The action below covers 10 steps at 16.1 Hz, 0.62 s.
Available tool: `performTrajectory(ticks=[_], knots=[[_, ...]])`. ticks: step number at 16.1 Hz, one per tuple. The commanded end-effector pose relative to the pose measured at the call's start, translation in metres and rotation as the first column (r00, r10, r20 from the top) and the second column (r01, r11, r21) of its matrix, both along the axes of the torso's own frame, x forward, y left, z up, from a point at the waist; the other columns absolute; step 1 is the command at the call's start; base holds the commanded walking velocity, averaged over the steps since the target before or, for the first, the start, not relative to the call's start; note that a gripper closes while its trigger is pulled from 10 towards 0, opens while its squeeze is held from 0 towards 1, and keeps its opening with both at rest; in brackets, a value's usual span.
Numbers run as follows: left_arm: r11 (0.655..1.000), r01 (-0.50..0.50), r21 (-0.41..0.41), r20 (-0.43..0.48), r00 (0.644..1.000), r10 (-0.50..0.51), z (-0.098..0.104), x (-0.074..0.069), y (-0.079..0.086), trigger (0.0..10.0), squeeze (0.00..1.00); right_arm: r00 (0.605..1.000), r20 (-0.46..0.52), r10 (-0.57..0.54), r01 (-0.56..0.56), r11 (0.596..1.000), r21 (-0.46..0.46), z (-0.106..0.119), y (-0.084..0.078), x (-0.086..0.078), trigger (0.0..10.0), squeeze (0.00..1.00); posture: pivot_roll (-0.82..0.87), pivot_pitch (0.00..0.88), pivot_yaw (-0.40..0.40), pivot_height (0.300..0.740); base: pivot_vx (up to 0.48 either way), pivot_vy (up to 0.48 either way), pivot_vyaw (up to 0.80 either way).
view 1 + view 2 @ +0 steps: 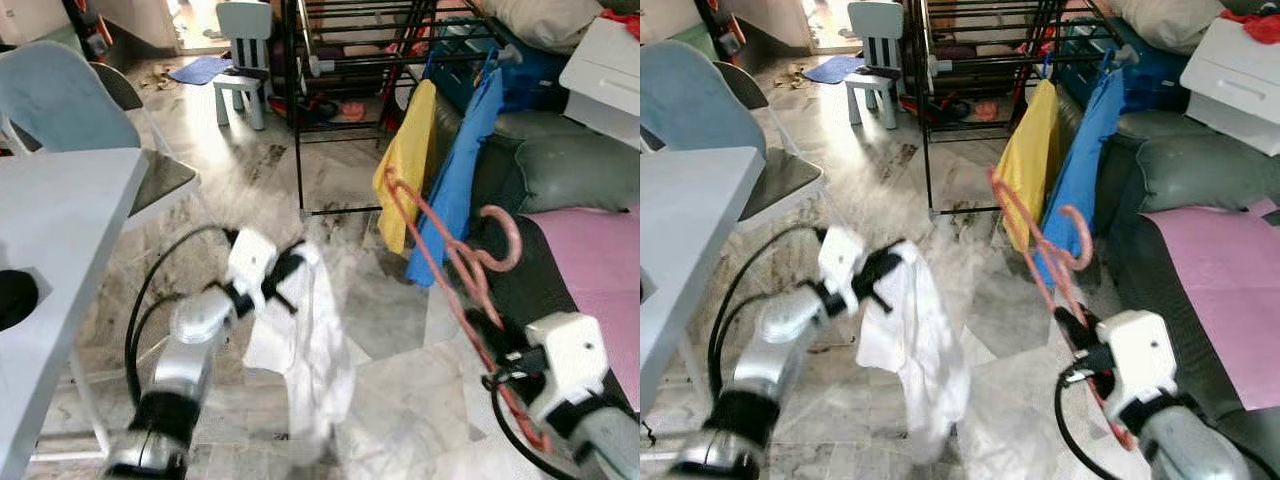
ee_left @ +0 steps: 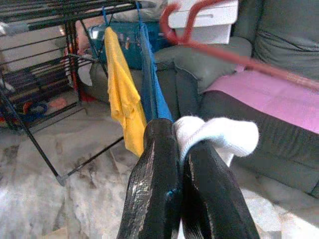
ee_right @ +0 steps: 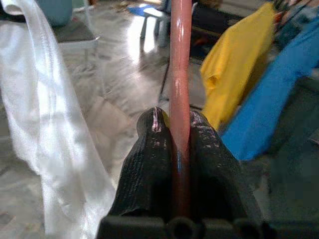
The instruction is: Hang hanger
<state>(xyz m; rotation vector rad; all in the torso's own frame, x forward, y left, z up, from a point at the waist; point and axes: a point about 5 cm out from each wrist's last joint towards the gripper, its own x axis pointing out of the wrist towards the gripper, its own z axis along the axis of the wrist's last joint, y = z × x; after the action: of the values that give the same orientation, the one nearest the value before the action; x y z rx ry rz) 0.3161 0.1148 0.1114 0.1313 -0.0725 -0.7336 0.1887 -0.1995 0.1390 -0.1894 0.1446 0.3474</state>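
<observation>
Right gripper [image 1: 492, 352], lower right of frame, is clamped tight on the pink hanger [image 1: 452, 262], which rises toward centre with its hook to the right. Left gripper [image 1: 285, 272], centre-left, is closed on a white garment [image 1: 308, 340] hanging over the marble floor [image 1: 400, 400]. Black drying rack [image 1: 350, 60], upper centre, carries yellow [image 1: 408, 165] and blue garments [image 1: 455, 180].

The left claw [image 2: 182, 149] has its two black fingers [image 2: 154, 174] pressed together on a fold of white cloth [image 2: 219, 137]. Beyond it, a yellow garment [image 2: 122, 99] and a blue garment [image 2: 152, 89] hang from a black drying rack [image 2: 70, 55], beside a dark sofa [image 2: 209, 69] bearing a pink cover [image 2: 269, 97]. A red hanger [image 2: 199, 45] crosses above.
</observation>
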Motion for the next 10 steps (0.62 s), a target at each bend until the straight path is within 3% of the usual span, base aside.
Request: performTrajectory(ticks=[1, 3, 5, 7, 10], knots=[[0.999, -0.02, -0.026, 0.058, 0.998, 0.022, 0.012, 0.0, -0.002, 10.0, 0.0, 0.999, -0.029, 0.042, -0.042, 0.999, -0.005, -0.005, 0.006, -0.002, 10.0, 0.0, -0.04, 0.0, 0.009, 0.74, 0.0, 0.0, 0.0], [0.994, -0.1, -0.034, 0.031, 0.994, 0.101, -0.003, -0.015, -0.001, 10.0, 0.0, 0.993, -0.102, 0.065, -0.067, 0.998, -0.02, -0.022, 0.014, -0.013, 10.0, 0.0, -0.02, 0.0, -0.01, 0.74, 0.0, 0.0, 0.0], [0.993, -0.117, -0.013, 0.024, 0.993, 0.117, -0.009, -0.023, 0.004, 10.0, 0.0, 0.985, -0.162, 0.059, -0.069, 0.996, -0.058, -0.04, 0.018, -0.021, 10.0, 0.0, 0.0, 0.0, -0.027, 0.74, 0.0, 0.0, 0.0], [0.989, -0.144, -0.02, 0.0, 0.99, 0.144, -0.011, -0.022, 0.009, 10.0, 0.0, 0.977, -0.206, 0.061, -0.074, 0.996, -0.057, -0.051, 0.023, -0.024, 10.0, 0.0, 0.01, 0.0, -0.031, 0.74, 0.0, 0.0, 0.0], [0.99, -0.141, -0.007, -0.014, 0.99, 0.141, -0.005, -0.009, 0.001, 10.0, 0.0, 0.996, -0.09, 0.008, -0.01, 1.0, -0.018, -0.041, 0.03, -0.005, 10.0, 0.0, 0.0, 0.0, -0.019, 0.74, 0.0, 0.0, 0.0]])
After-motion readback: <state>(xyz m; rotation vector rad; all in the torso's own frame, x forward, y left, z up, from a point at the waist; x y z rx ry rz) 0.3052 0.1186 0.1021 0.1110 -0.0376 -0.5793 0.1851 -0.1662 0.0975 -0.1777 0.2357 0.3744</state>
